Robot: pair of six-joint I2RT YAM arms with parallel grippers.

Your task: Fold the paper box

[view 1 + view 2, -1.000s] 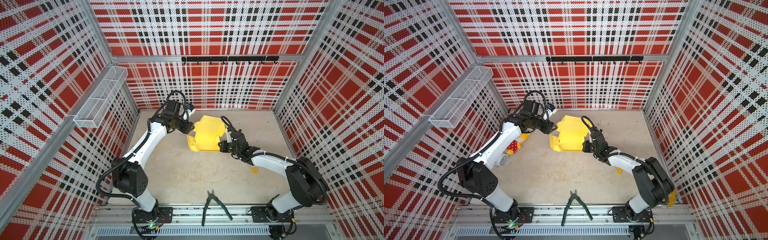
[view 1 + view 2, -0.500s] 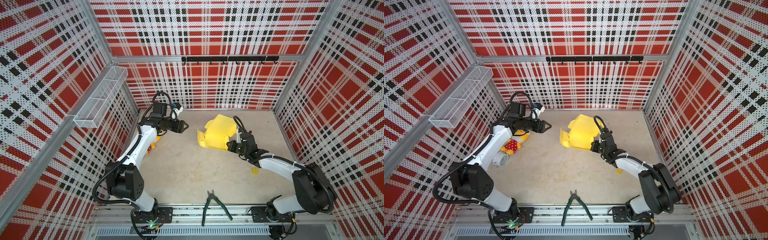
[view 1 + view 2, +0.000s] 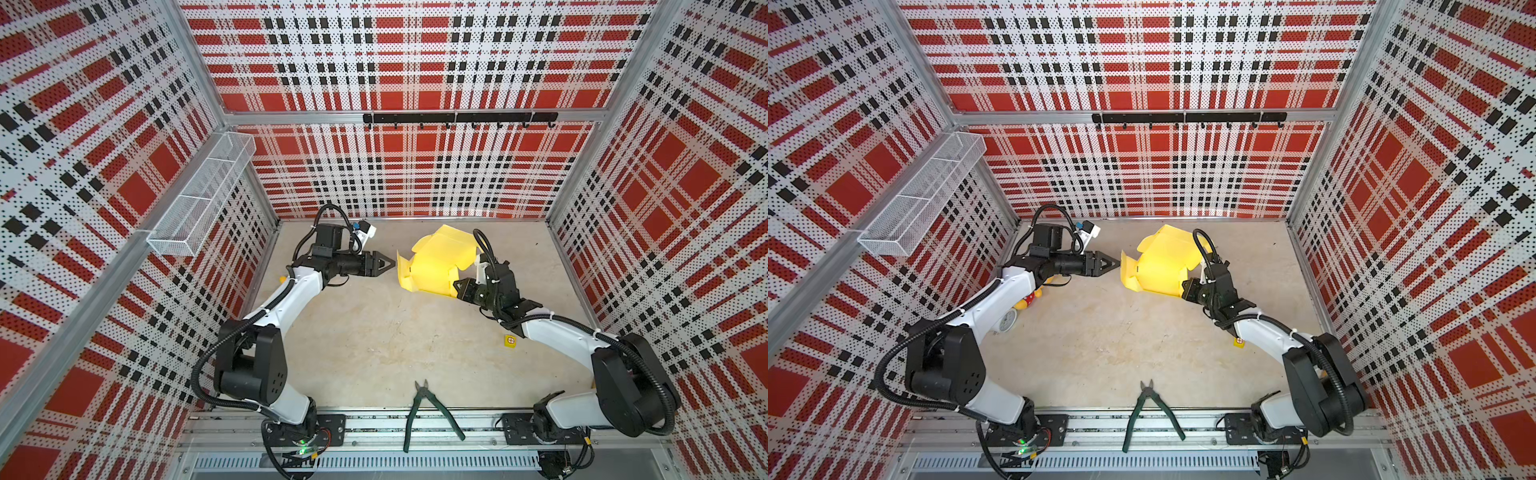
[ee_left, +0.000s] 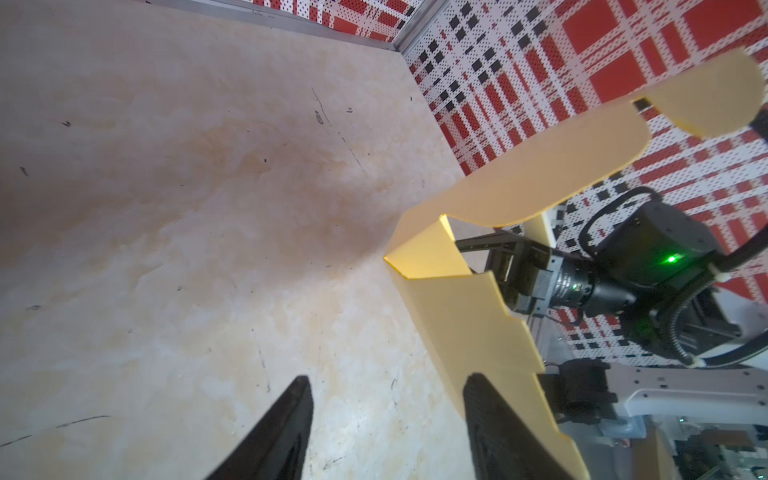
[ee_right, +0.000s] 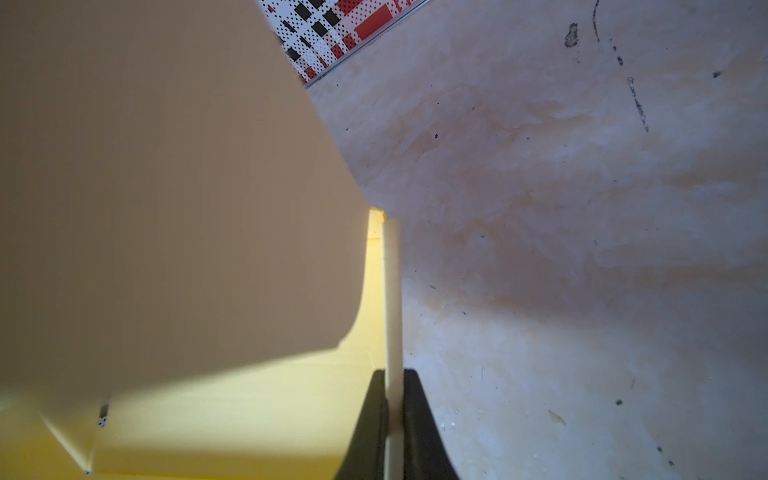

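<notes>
The paper box [image 3: 436, 266] sits just right of centre in the upper middle of both top views [image 3: 1158, 266]. It is half formed, with its flaps splayed. Whether its lower edge touches the table [image 3: 374, 340] I cannot tell.

The right pincer [image 5: 394, 374] is closed tight on one thin upright edge of the card. The left pincer [image 4: 388, 378] stands partly open and holds nothing. One of its fingers is just beside a loose flap.

I judge the card to be very light, thin and springy. It will bend readily along its creases, but it would buckle or crumple if squeezed mid-panel. The surface looks smooth, so a shallow pinch may slip. The best holds are flat on a panel close to a crease, or on a flap edge, as the right pincer has it.

Count:
- one paper box
- two pincers
- one pair of cutters [image 3: 428, 409] at bottom centre
- one small yellow cube [image 3: 510, 340] at lower right
- one wire basket [image 3: 203, 199] on the wall at upper left
- one rail of hooks [image 3: 459, 118] at the top
- one toy [image 3: 1027, 300], partly hidden, at left in a top view
</notes>
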